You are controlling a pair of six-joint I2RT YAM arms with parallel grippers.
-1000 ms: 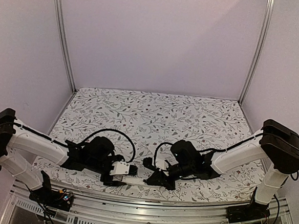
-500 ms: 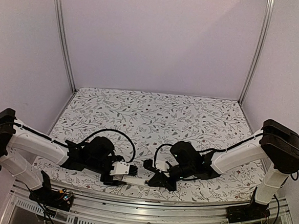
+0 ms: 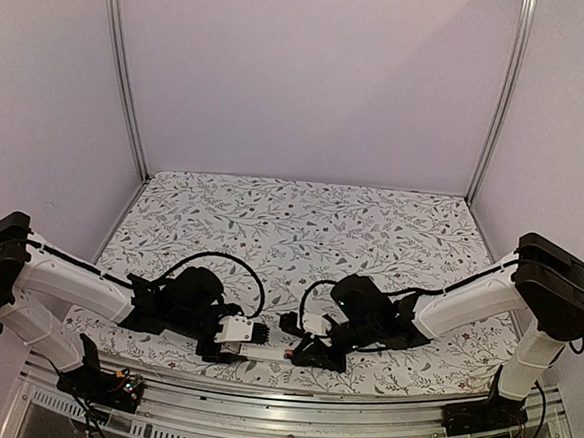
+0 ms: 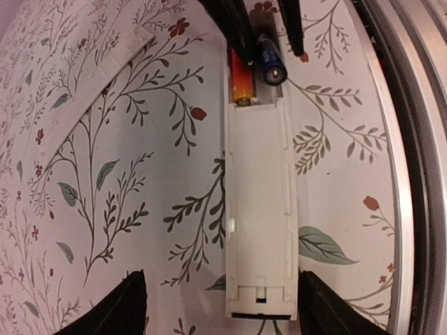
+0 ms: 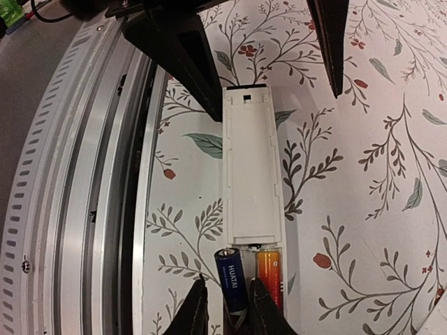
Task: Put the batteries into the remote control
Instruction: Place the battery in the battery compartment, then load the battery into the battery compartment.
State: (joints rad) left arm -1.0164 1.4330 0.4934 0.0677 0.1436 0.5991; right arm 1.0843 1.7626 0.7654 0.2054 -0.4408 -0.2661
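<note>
At remote's [image 5: 253, 174] end, battery [image 5: 229, 273] loose in tool [image 5: 228, 307]

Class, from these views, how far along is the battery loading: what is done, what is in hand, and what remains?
Done: one orange battery lies in the remote control's open bay. In hand: the right gripper opens around a blue battery, tilted over the slot beside it, while the left gripper, open, straddles the remote's other end. Left: seating that battery; the cover strip lies apart from the remote.
</note>
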